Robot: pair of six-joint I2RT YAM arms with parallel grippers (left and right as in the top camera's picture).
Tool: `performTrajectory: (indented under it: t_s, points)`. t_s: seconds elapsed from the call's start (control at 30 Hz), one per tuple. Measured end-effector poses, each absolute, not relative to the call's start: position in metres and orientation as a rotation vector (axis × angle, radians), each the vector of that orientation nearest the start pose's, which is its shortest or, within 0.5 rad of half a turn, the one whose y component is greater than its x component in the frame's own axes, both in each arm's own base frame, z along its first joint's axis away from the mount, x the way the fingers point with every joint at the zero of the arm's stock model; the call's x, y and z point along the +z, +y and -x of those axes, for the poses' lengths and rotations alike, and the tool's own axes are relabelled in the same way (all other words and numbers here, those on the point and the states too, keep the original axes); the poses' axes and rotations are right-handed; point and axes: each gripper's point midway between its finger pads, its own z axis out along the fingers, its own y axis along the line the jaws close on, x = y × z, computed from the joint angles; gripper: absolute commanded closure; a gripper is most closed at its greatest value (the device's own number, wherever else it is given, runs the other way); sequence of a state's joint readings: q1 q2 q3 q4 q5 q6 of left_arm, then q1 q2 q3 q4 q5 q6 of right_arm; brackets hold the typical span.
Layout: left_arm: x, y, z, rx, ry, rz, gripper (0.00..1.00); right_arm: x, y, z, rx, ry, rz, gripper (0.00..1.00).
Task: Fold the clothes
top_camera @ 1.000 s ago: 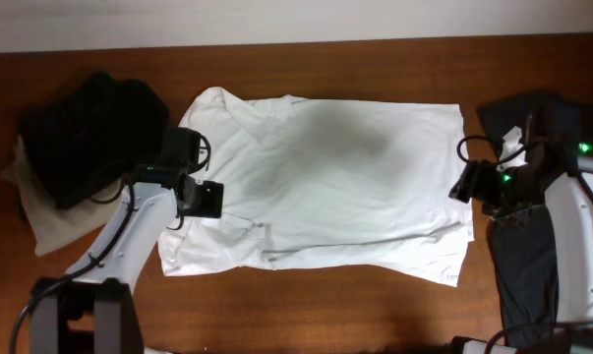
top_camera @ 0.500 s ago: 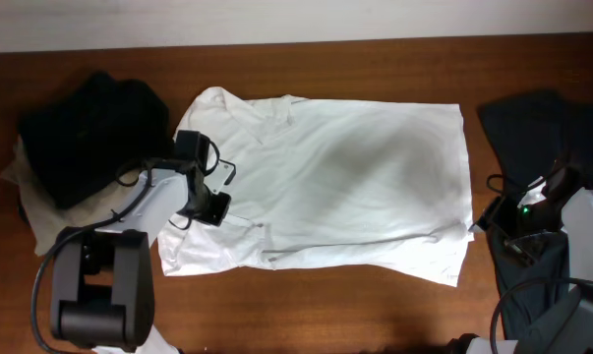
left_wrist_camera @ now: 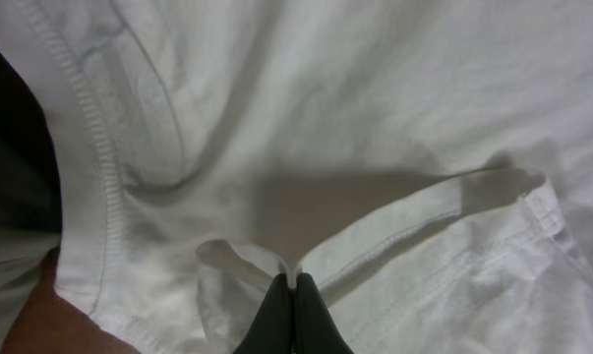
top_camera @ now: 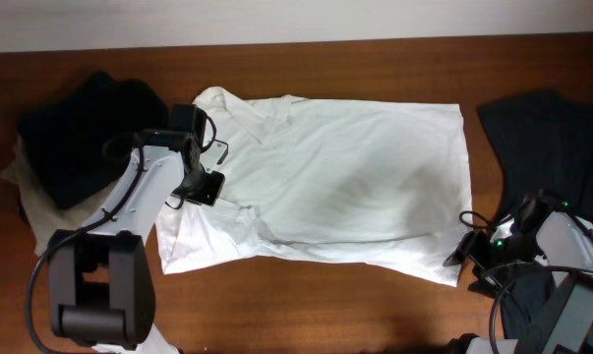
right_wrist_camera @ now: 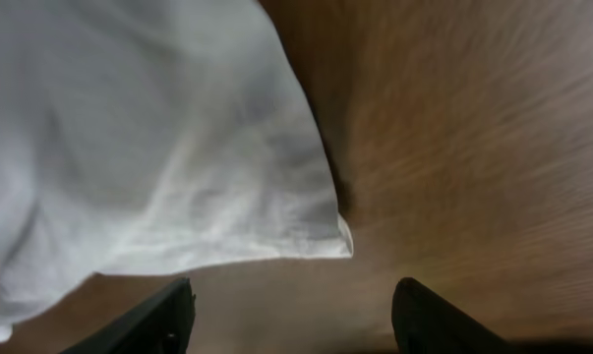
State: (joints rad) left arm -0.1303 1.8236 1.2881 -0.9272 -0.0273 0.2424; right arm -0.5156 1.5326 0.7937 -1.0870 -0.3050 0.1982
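The white shirt (top_camera: 345, 177) lies spread across the middle of the table, collar toward the left. My left gripper (top_camera: 212, 187) sits on the shirt's left side near the sleeve. In the left wrist view it (left_wrist_camera: 294, 280) is shut on a raised fold of hemmed white cloth (left_wrist_camera: 375, 236). My right gripper (top_camera: 463, 254) is low over the table at the shirt's front right corner. In the right wrist view it (right_wrist_camera: 291, 305) stands open, fingers (right_wrist_camera: 168, 310) wide apart. The shirt corner (right_wrist_camera: 316, 236) lies just ahead of them, untouched.
A black garment (top_camera: 80, 133) is heaped at the left on a beige one (top_camera: 40, 221). A dark slate-blue garment (top_camera: 542, 128) lies at the right edge, partly under my right arm. Bare wooden table (top_camera: 326, 305) runs along the front.
My left gripper has shut on a fold of the shirt and shifted slightly toward the back, puckering the cloth. The right arm has dropped from the shirt's right edge to its front right corner.
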Motion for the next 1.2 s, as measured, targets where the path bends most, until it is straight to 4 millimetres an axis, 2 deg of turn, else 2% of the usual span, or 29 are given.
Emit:
performTrajectory:
  t_s: [0.13, 0.17, 0.23, 0.33, 0.4, 0.43, 0.5, 0.53, 0.57, 0.6, 0.63, 0.73, 0.83, 0.93, 1.03, 1.13, 1.2]
  points:
    - [0.051, -0.041, -0.352, 0.051, 2.981, -0.560, 0.99, 0.006, -0.030, -0.168, 0.612, 3.028, -1.253, 0.50]
    - [0.051, -0.041, -0.352, 0.051, 2.982, -0.560, 0.99, 0.003, -0.031, -0.171, 0.610, 3.008, -1.250, 0.52]
    - [0.051, -0.041, -0.352, 0.051, 2.982, -0.560, 0.99, 0.002, -0.031, -0.179, 0.628, 2.977, -1.236, 0.65]
    - [0.051, -0.041, -0.352, 0.052, 2.983, -0.560, 0.99, 0.002, -0.032, -0.181, 0.626, 2.964, -1.242, 0.62]
    - [0.051, -0.039, -0.350, 0.070, 2.992, -0.561, 0.99, 0.001, -0.034, -0.183, 0.622, 2.955, -1.240, 0.87]
    - [0.051, -0.038, -0.349, 0.074, 2.995, -0.561, 0.99, 0.001, -0.035, -0.185, 0.615, 2.947, -1.233, 0.96]
    - [0.051, -0.037, -0.349, 0.084, 2.995, -0.562, 1.00, 0.000, -0.037, -0.186, 0.603, 2.945, -1.226, 0.96]
    - [0.051, -0.037, -0.349, 0.087, 2.996, -0.561, 1.00, 0.004, -0.037, -0.178, 0.578, 2.995, -1.220, 0.96]
    - [0.051, -0.036, -0.348, 0.090, 2.998, -0.561, 1.00, 0.010, -0.043, -0.180, 0.535, 3.013, -1.205, 0.96]
    - [0.051, -0.036, -0.348, 0.091, 2.998, -0.561, 1.00, 0.024, -0.047, -0.178, 0.512, 3.050, -1.222, 0.96]
    - [0.051, -0.036, -0.347, 0.095, 3.003, -0.562, 1.00, 0.036, -0.055, -0.190, 0.482, 3.030, -1.205, 0.96]
    - [0.051, -0.031, -0.345, 0.128, 3.020, -0.529, 1.00, 0.063, -0.067, -0.204, 0.445, 3.014, -1.193, 0.96]
    - [0.057, -0.030, -0.339, 0.132, 3.055, -0.510, 1.00, 0.066, -0.068, -0.208, 0.450, 3.013, -1.155, 0.96]
    - [0.077, -0.031, -0.349, 0.135, 3.035, -0.497, 1.00, 0.069, -0.059, -0.219, 0.569, 2.994, -0.996, 0.96]
    - [0.082, -0.034, -0.342, 0.100, 3.049, -0.500, 1.00, 0.075, -0.048, -0.233, 0.704, 2.938, -0.873, 0.96]
    - [0.091, -0.031, -0.327, 0.109, 3.086, -0.496, 1.00, 0.070, -0.058, -0.226, 0.601, 2.966, -0.970, 0.96]
    - [0.098, -0.028, -0.324, 0.129, 3.082, -0.488, 1.00, 0.069, -0.061, -0.225, 0.566, 2.969, -0.996, 0.96]
